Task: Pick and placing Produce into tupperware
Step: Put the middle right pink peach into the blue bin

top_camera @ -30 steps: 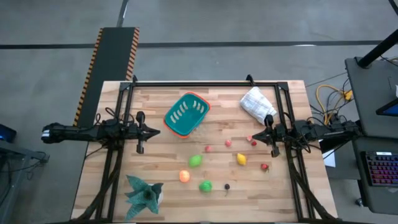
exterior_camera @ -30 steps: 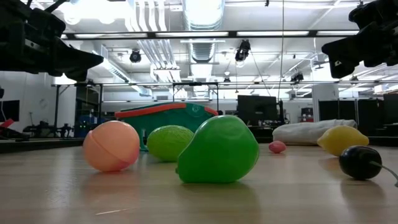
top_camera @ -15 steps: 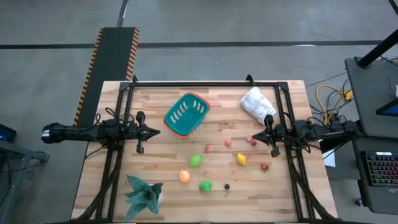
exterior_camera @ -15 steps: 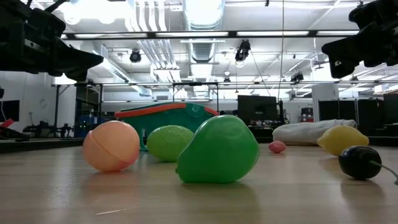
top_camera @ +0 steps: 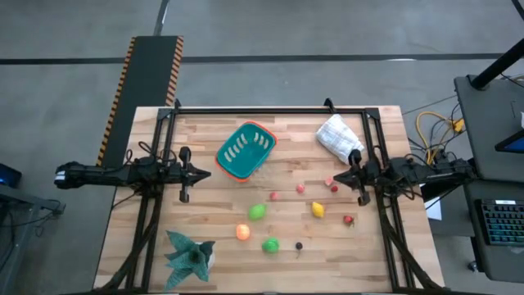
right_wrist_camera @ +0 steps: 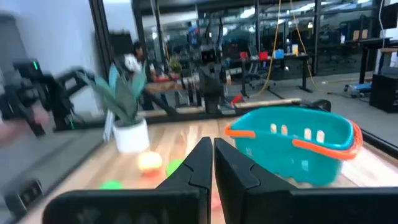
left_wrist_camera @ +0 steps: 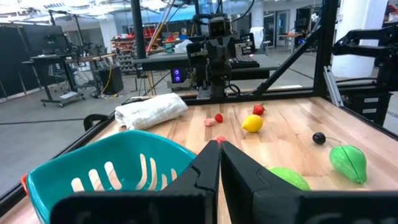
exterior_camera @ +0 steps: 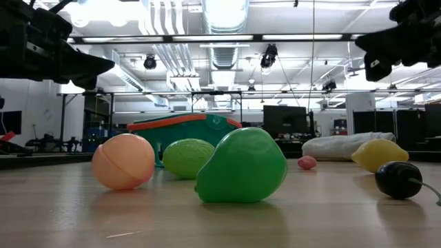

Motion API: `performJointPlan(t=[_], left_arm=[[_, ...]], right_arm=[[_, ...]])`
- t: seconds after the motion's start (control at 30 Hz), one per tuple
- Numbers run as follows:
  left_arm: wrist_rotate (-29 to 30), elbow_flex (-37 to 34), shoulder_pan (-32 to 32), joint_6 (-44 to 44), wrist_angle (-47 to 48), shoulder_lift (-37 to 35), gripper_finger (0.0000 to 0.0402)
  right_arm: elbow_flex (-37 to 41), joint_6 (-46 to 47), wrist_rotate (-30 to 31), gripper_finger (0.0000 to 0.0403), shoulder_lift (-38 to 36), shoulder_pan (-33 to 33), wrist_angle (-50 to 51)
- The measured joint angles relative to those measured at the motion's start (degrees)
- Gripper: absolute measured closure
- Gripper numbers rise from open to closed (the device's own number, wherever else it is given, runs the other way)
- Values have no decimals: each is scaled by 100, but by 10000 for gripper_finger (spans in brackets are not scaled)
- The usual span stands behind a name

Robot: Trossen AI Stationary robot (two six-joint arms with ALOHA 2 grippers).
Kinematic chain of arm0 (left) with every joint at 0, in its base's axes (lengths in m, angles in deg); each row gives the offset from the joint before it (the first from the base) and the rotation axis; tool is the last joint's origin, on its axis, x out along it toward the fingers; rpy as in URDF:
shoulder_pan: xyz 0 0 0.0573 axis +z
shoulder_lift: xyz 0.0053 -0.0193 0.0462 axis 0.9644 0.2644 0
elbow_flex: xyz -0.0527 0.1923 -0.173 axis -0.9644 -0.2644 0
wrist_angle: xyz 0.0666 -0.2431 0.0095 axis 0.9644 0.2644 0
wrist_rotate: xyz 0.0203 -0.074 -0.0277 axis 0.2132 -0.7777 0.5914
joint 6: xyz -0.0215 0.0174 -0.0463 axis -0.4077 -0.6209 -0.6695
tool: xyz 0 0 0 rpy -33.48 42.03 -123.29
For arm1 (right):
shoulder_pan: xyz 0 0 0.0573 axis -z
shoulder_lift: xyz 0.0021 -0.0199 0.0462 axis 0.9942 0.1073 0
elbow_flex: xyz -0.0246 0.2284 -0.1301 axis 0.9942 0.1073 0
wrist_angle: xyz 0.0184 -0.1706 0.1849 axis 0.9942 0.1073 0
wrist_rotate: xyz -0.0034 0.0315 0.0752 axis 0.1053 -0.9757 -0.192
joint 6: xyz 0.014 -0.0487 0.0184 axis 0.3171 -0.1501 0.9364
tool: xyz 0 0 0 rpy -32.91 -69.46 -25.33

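Nothing has gone into the tupperware (top_camera: 245,151) yet; it sits toward the far side of the table with its slotted wall showing, and every piece of produce lies on the bare wood on the near side of it. Taking the tub as the marker: the lime-green fruit (top_camera: 257,211) is the closest piece, just nearer the front edge than the tub; the orange ball (top_camera: 243,232) and the bright green pear shape (top_camera: 270,244) lie farther that way, with the small dark piece (top_camera: 298,245) beside the pear. The yellow lemon (top_camera: 318,209) and several little red pieces (top_camera: 300,188) trail off from the tub toward the right arm's side. The right gripper (top_camera: 357,178) hangs at that end of the scatter, its fingers pressed together on nothing, and the reds and the lemon lie just ahead of its tips, so I'd judge it the nearer arm for those. The left gripper (top_camera: 202,173) hovers just beside the tub's near left corner, fingers likewise closed and empty, with the lime-green fruit ahead of it and off to one side. The lemon's long axis runs roughly front to back.
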Motion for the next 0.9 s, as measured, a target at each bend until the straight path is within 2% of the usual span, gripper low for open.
performJointPlan(t=[0.2,0.27,0.33,0.43,0.53,0.63,0.7,0.8,0.9], left_arm=[[4,0,0,-2,-7,-1,402],[4,0,0,-2,-189,1,402],[7,0,0,-2,-359,-1,402],[11,0,0,70,-686,3,402],[24,0,0,423,-1197,-1,402],[38,13,0,526,-1372,-1,402],[100,32,0,935,-1379,1,402],[261,35,0,1246,-1658,-1,402],[415,35,0,1751,-2119,1,402]], right_arm=[[0,-9,29,394,3,2,-1145],[-41,-46,424,392,2,-2,-1383],[-228,-55,817,381,20,6,-1021],[-661,25,969,347,237,-1,19],[-1105,150,1047,297,679,-1,565],[-1626,135,1051,243,1256,-1,887],[-2022,157,1051,214,1664,-1,1124],[-2669,389,1057,189,2319,0,1488],[-3277,690,1060,182,3031,-1,2128]])
